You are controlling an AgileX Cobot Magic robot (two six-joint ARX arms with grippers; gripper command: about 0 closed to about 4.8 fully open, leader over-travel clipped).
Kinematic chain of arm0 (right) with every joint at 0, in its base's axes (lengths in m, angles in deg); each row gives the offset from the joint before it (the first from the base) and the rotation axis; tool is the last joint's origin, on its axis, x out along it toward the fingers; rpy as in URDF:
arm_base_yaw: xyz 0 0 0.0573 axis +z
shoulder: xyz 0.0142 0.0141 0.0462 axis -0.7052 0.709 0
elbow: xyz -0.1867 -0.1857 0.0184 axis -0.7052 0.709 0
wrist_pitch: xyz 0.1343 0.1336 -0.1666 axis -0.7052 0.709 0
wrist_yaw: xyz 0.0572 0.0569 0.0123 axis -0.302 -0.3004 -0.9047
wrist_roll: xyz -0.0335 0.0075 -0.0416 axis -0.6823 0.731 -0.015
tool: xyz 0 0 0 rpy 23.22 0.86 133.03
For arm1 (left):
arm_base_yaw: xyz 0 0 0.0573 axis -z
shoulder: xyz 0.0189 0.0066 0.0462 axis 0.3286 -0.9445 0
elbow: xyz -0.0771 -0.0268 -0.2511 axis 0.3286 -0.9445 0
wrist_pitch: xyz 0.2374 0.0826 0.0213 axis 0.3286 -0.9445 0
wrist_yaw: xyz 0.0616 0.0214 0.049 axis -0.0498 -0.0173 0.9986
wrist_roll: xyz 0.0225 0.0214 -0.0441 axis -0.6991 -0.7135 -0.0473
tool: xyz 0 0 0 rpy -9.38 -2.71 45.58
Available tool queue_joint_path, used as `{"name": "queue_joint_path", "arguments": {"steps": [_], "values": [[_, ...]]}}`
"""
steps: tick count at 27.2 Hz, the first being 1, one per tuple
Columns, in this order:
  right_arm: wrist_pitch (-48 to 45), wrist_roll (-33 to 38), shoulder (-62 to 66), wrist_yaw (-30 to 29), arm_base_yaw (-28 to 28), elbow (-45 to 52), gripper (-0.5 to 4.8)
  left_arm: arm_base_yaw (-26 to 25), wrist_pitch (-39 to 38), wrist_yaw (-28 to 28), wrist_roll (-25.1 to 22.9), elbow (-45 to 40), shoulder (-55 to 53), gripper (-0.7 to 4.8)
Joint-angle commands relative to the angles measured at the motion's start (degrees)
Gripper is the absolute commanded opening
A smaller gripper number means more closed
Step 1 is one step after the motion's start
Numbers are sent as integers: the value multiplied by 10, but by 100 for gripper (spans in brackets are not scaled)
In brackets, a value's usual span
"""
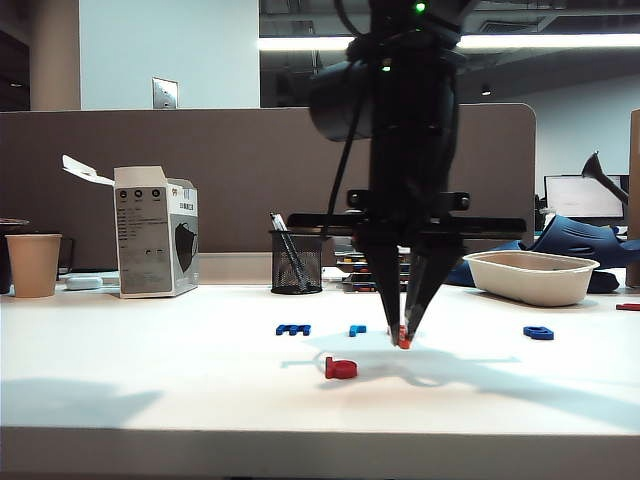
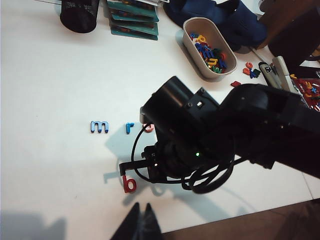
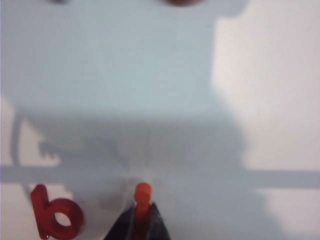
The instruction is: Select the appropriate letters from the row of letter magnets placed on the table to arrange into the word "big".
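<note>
My right gripper (image 1: 402, 338) (image 3: 142, 205) points down at the white table (image 1: 150, 380), shut on the short orange bar i (image 3: 143, 196), whose tip sticks out past the fingers. The dark red b (image 1: 340, 368) (image 3: 57, 217) (image 2: 129, 185) lies flat just beside it, nearer the front edge. Off to the right, the dark blue g (image 1: 538, 332) lies by itself. Behind them in the row are the blue m (image 1: 293, 329) (image 2: 99, 127), a small light-blue piece (image 1: 357, 330) (image 2: 129, 128) and the orange ring (image 2: 148, 128), half hidden by the right arm. My left gripper (image 2: 142, 204) is shut and empty high above the table.
A beige tray (image 1: 530, 275) (image 2: 192, 55) of spare letters stands at the back right. Further left along the back are a black mesh pen cup (image 1: 296, 262), a grey box (image 1: 155, 232) and a paper cup (image 1: 33, 264). The right arm's bulk (image 2: 225, 135) hangs over the middle of the row.
</note>
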Motion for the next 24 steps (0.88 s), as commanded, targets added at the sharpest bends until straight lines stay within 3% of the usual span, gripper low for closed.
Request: {"name": "queue_joint_path", "arguments": {"steps": [1, 19, 22, 24], "values": [[1, 13, -2, 29, 13, 0, 22, 0, 6, 4, 2, 1, 1, -5], [20, 12, 36, 13, 35, 0, 25, 0, 6, 4, 2, 1, 1, -5], [17, 12, 36, 14, 35, 0, 150, 0, 6, 4, 2, 1, 1, -5], [19, 12, 36, 14, 35, 0, 183, 0, 6, 4, 2, 1, 1, -5]]}}
